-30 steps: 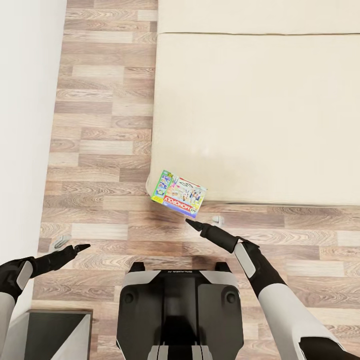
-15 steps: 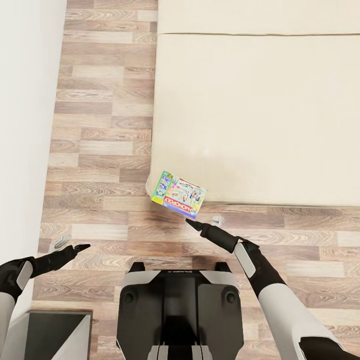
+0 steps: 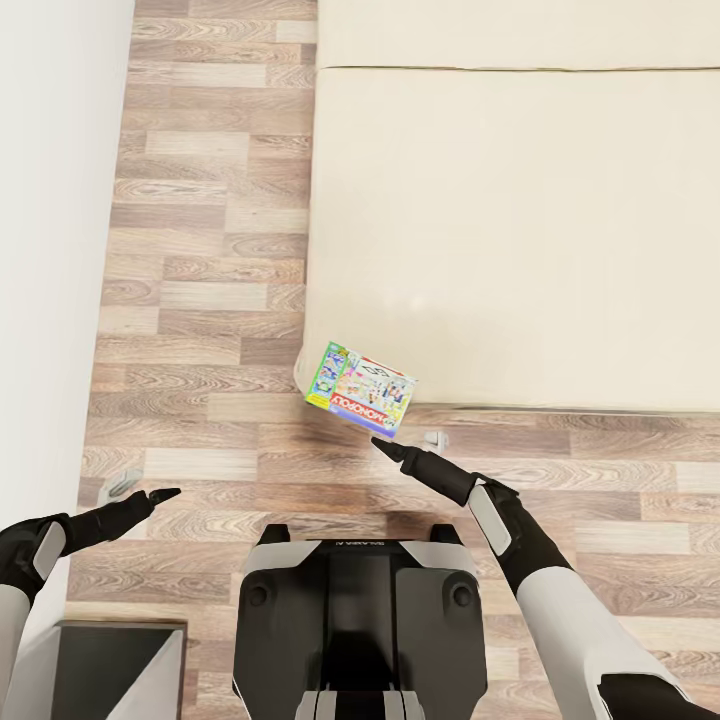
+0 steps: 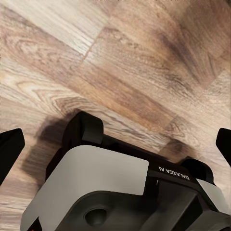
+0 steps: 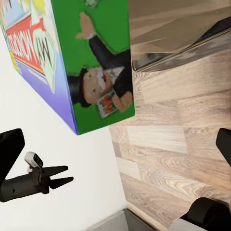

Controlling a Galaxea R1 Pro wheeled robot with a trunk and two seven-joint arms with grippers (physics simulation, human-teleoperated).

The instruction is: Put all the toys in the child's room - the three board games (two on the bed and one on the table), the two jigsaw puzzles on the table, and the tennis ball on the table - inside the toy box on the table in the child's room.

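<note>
below, in the head view, the monopoly box [image 3: 361, 391] lies at the near left corner of the bed [image 3: 520, 230], overhanging the mattress edge so its lower part sits over the wood-plank floor [image 3: 200, 300]. its long axis runs along the bed's near edge, slightly tilted, and the red title strip faces the robot, upside down. left of the bed an open strip of floor runs up to the white wall [image 3: 45, 250]. the robot's dark base [image 3: 360, 620] stands just short of the bed.

the right gripper [image 3: 385, 448] points at the box's near edge, just beside it; whether they touch, i cannot tell. in the right wrist view its fingertips [image 5: 9, 149] sit far apart at the frame edges, with the box [image 5: 82, 62] between and beyond them. the left gripper [image 3: 165, 494] hovers over bare floor, well apart from the box; its fingertips [image 4: 9, 149] are likewise spread wide.
</note>
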